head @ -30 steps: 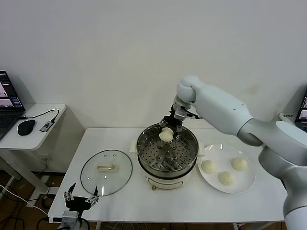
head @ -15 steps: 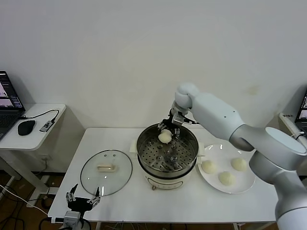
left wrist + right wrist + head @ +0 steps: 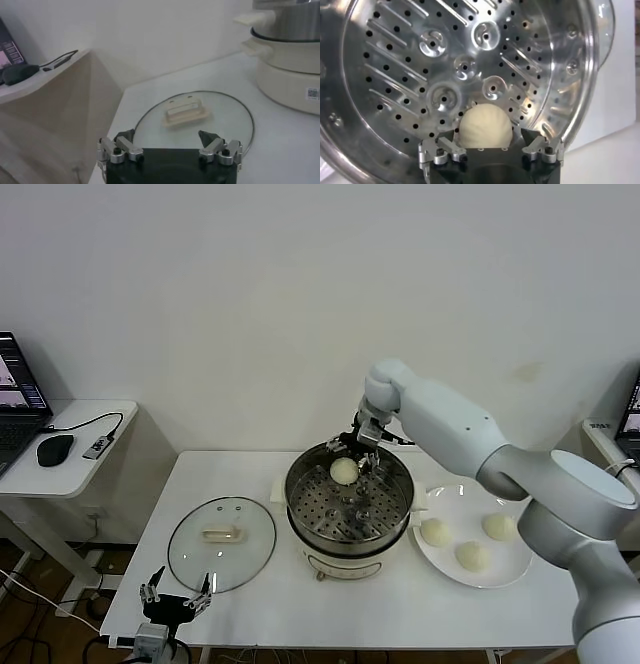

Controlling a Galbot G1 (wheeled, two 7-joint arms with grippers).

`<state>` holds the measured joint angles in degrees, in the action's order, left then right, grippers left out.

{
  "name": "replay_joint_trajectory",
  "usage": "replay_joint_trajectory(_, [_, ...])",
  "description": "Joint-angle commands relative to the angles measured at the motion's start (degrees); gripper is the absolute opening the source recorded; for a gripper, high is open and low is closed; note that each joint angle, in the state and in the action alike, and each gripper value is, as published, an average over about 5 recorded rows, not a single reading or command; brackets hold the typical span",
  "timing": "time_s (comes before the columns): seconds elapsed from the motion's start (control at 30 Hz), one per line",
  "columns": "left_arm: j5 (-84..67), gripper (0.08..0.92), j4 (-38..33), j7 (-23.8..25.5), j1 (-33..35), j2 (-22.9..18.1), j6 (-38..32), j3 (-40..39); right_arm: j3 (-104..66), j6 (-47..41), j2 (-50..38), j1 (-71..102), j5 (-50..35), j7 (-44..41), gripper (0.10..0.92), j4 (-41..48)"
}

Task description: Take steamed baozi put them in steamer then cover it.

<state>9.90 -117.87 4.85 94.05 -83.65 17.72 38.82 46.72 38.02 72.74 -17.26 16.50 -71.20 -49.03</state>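
Plain white wall [image 3: 200, 304], white table [image 3: 250, 604], side desk [image 3: 60, 474]

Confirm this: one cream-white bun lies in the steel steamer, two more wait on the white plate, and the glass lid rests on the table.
Wrong count: the round white plate holds three cream-white buns, as the head view shows. One bun does lie in the shiny steel steamer, and the clear glass lid rests on the white table.

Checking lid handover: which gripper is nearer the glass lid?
Left. The left gripper hovers at the glass lid's near edge; the right gripper is over the steamer.
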Motion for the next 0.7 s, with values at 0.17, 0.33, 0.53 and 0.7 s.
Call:
replay_joint_trajectory(0.17, [-0.61,0.823,-1.96,0.16,1.05,0.06,0.45,-0.25,2.62,-31.94,-15.02,-8.22,-22.85,-4.51,0.823,-13.09])
replay_joint_trajectory(0.33, [-1.51,0.823,-3.64,0.44,1.26,0.19,1.09,0.0,3.78,-48.6,-23.32,-10.62,-27.43,-3.17,0.823,-21.26])
replay_joint_trajectory(0.53, [-1.81,0.823,-4.57,0.66,1.59,0.7,1.34,-0.04,4.72,-60.29,-33.47,-11.79,-26.47,-5.23,0.823,-27.39])
replay_joint_trajectory(0.7, [-1.79,0.823,-5.28,0.85,1.49,0.72,1.49,-0.46,4.71,-65.99,-40.03,-9.66,-23.71,-6.25,0.823,-31.87])
